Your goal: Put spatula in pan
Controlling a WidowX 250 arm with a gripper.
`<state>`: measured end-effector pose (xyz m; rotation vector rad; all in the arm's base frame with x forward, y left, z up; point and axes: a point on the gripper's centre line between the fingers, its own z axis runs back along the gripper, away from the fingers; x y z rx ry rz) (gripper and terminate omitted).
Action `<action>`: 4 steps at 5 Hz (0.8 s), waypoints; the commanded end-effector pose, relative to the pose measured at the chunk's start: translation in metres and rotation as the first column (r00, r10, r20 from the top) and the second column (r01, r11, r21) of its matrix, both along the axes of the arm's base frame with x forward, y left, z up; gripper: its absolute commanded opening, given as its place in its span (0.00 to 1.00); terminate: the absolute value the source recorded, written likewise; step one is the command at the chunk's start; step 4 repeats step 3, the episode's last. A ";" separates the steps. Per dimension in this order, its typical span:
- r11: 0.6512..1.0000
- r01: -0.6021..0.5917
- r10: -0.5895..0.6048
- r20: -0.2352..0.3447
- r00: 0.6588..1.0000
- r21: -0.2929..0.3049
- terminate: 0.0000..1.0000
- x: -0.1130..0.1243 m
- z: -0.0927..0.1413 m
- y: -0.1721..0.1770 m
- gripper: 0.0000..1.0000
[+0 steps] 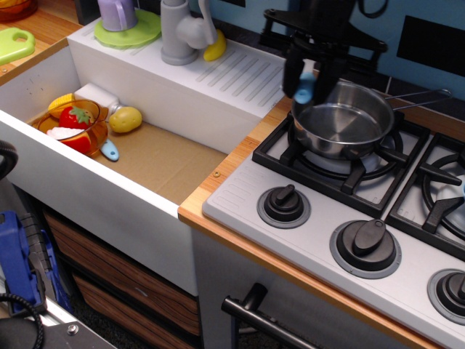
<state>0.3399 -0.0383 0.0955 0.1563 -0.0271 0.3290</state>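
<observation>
My black gripper [311,81] hangs over the left rim of the steel pan [345,120], which sits on the back-left burner of the stove [240,200]. The gripper is shut on the spatula [305,87]. Its light-blue handle end hangs down between the fingers, just above the pan's left edge. The slotted head is hidden inside the gripper. The pan's thin handle [418,96] points to the right. The pan looks empty.
A sink [156,156] at left holds an orange bowl [76,131] with toy food, a yellow piece [125,118] and a small light-blue oval piece [110,150]. A grey faucet [178,33] and ribbed drainboard [232,73] lie behind. Stove knobs [283,203] line the front.
</observation>
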 end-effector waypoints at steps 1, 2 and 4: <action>1.000 -0.008 0.008 0.086 0.996 -0.007 0.00 -0.004 0.001 -0.022 0.00; 0.999 0.013 -0.010 0.088 0.996 -0.041 0.00 -0.003 -0.004 -0.021 0.00; 0.999 0.035 -0.031 0.127 0.991 -0.030 1.00 -0.006 -0.010 -0.023 1.00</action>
